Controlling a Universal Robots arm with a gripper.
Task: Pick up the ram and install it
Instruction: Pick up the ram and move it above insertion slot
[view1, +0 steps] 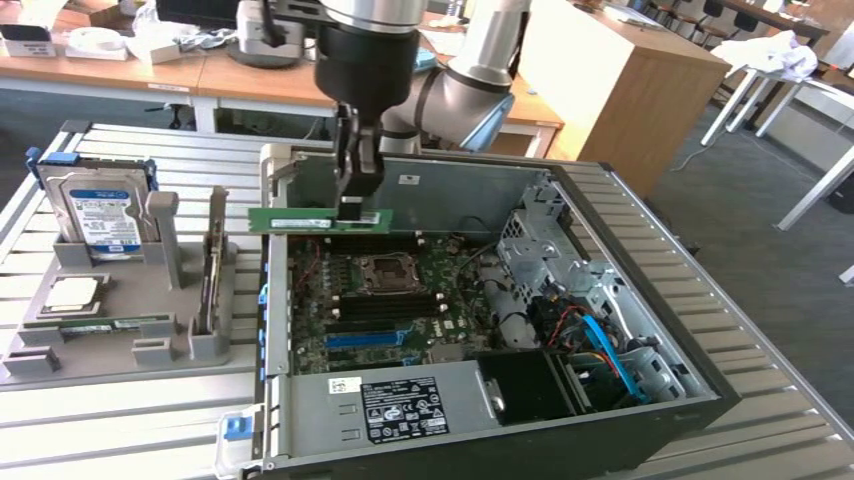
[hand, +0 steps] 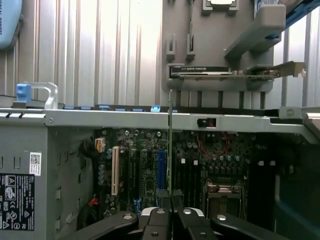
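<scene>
Lab benches behind; slatted metal table (view1: 134, 420), open PC case (view1: 467, 190). Gripper (view1: 352, 212) jaws pinching ram (view1: 300, 219), airborne at 11 o'clock of CPU socket (view1: 387, 268). Step judged: carrying toward slots, unseated. Seating demands edge-to-slot alignment.

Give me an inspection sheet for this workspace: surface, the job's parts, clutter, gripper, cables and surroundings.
Surface: slatted metal table carrying an open computer case and a grey parts holder.
Job's things: ram held on edge above the motherboard, not seated in a slot.
Clutter: hard drive, CPU chip, upright expansion card and a second green stick, all in the holder.
Gripper: gripper shut on the ram, nearer its end on the exterior view's right.
Cables: blue and orange cables inside the case, apart from the ram.
Surroundings: wooden desk behind the table.
</scene>
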